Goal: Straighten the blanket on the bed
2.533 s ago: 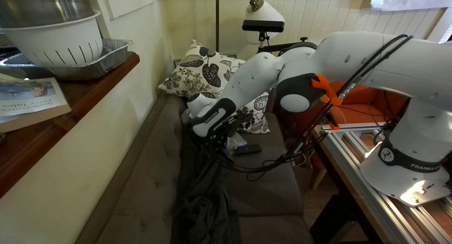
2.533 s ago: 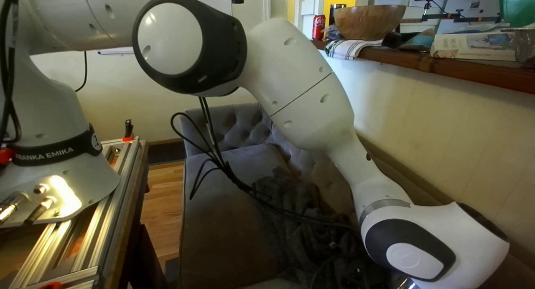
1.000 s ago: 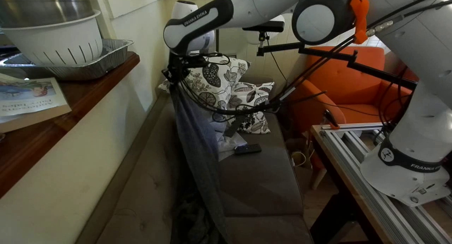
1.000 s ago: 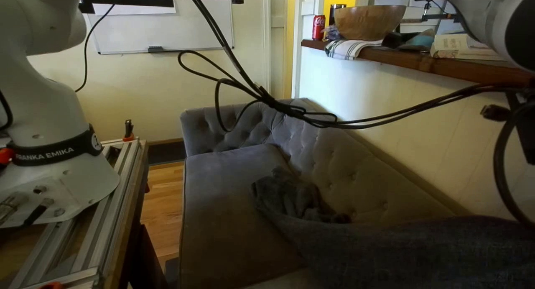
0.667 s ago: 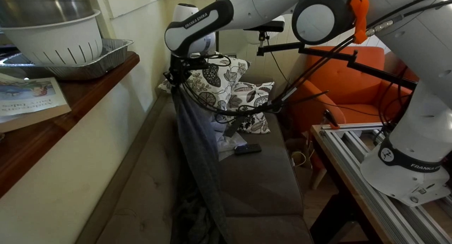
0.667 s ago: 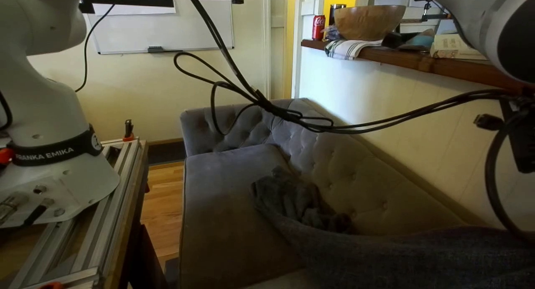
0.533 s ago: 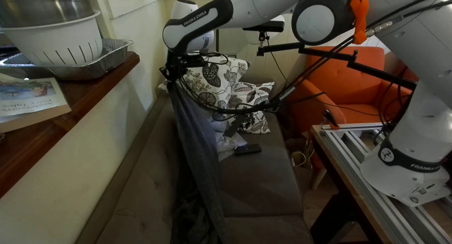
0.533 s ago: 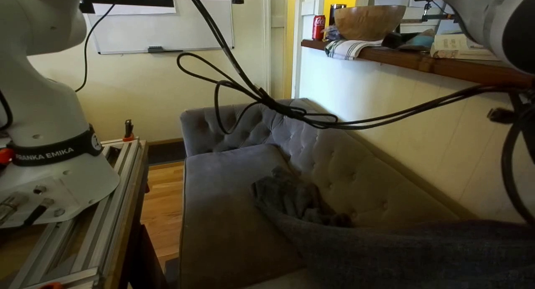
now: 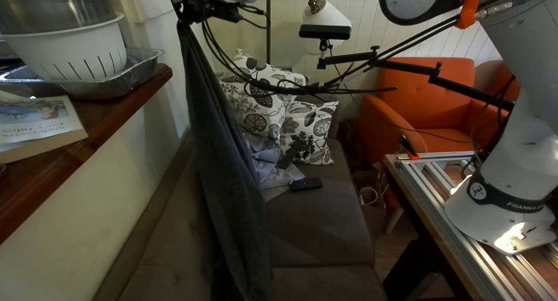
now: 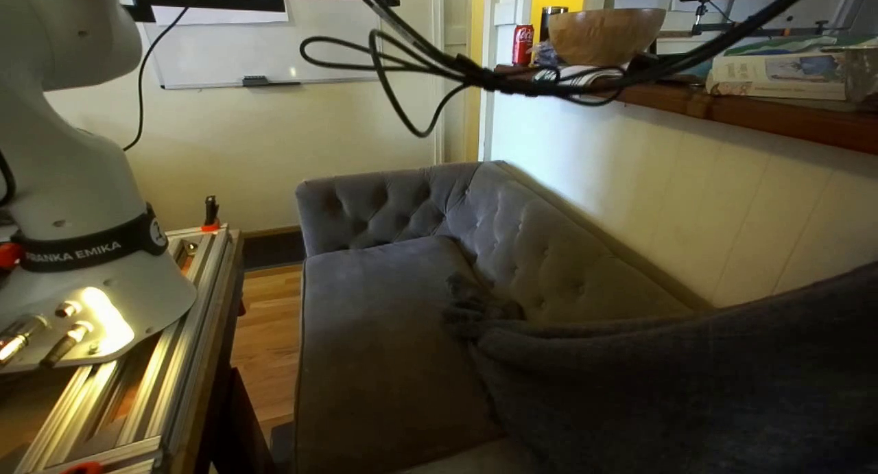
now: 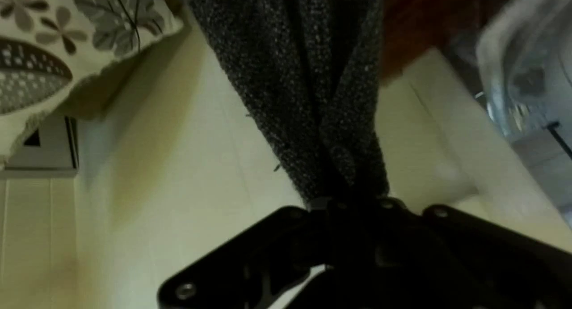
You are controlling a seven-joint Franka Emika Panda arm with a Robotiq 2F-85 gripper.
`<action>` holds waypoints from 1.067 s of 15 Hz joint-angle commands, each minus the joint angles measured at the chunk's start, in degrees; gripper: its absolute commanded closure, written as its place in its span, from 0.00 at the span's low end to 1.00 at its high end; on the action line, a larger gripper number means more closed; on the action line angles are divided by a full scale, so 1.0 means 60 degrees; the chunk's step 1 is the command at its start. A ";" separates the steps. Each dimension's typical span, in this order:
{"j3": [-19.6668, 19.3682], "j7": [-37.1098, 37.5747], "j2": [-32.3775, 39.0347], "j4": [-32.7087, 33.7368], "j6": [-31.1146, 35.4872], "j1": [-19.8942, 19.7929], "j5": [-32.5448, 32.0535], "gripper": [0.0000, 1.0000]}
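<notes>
Gripper (image 11: 348,204): jaws pinched together on bunched blanket (image 9: 222,170) (dark grey, hanging in folds).

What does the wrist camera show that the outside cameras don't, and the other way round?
Only the wrist view: the speckled folds of the blanket, close up, bunched where the gripper is shut on it.
Only the exterior views: the robot's base, an orange armchair, a remote control, a red drink can and a wooden bowl.
Shared: the blanket, pale wall, wooden shelf (blurred in the wrist view) and, with an exterior view, the flowered pillow.
</notes>
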 commanded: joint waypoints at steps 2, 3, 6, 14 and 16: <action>0.0383 -0.0317 -0.1053 -0.0110 0.1442 -0.0258 0.0581 0.99; 0.0371 -0.0167 -0.0890 0.0158 0.1838 -0.0250 0.0600 0.99; 0.0186 0.0499 0.0100 0.0938 0.2354 -0.0100 0.0451 0.99; -0.0162 0.1337 0.3104 0.2241 0.1088 0.0255 0.0009 0.99; 0.0013 0.0881 0.2649 0.1297 0.1430 0.0296 0.0201 0.95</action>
